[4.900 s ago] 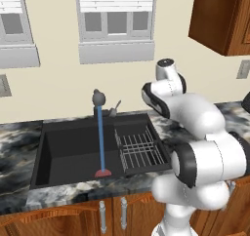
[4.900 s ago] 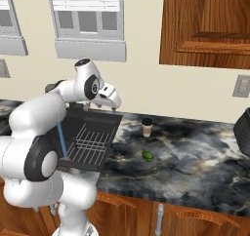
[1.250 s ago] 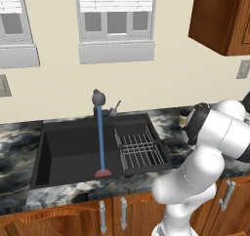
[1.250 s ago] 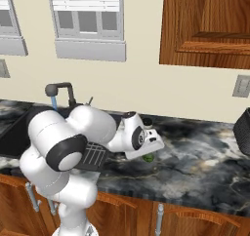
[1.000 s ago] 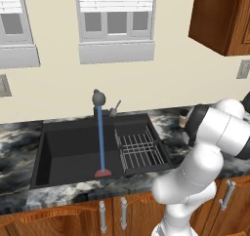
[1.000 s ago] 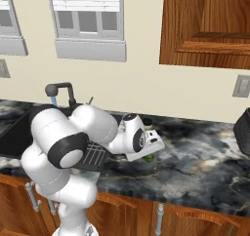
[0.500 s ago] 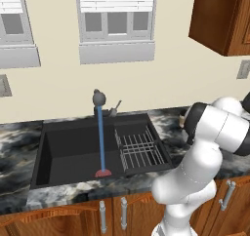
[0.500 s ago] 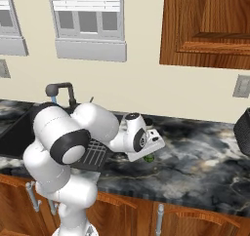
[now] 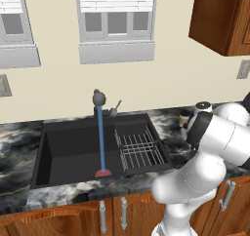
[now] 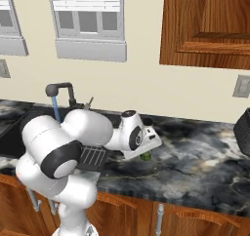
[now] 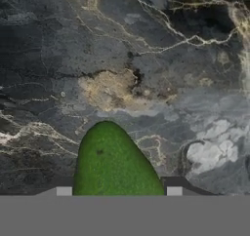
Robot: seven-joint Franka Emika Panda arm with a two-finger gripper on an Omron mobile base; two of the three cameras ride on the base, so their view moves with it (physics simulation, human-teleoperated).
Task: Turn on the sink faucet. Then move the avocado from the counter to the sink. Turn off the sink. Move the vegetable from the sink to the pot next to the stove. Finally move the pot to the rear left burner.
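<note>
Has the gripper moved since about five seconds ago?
Yes. The gripper has swung from above the sink rightward and down onto the avocado on the counter.

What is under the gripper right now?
The avocado lies on the marble counter, between the fingertips of the gripper, which have closed in beside it. The avocado's near end and the contact points are cut off at the hand view's bottom edge.

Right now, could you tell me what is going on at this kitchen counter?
The robot arm is bent low over the marble counter, right of the sink, and its tool sits around the green avocado, which lies on the counter. The fingers look closed against the fruit, though their tips are barely visible. Water is running from the faucet into the sink.
</note>
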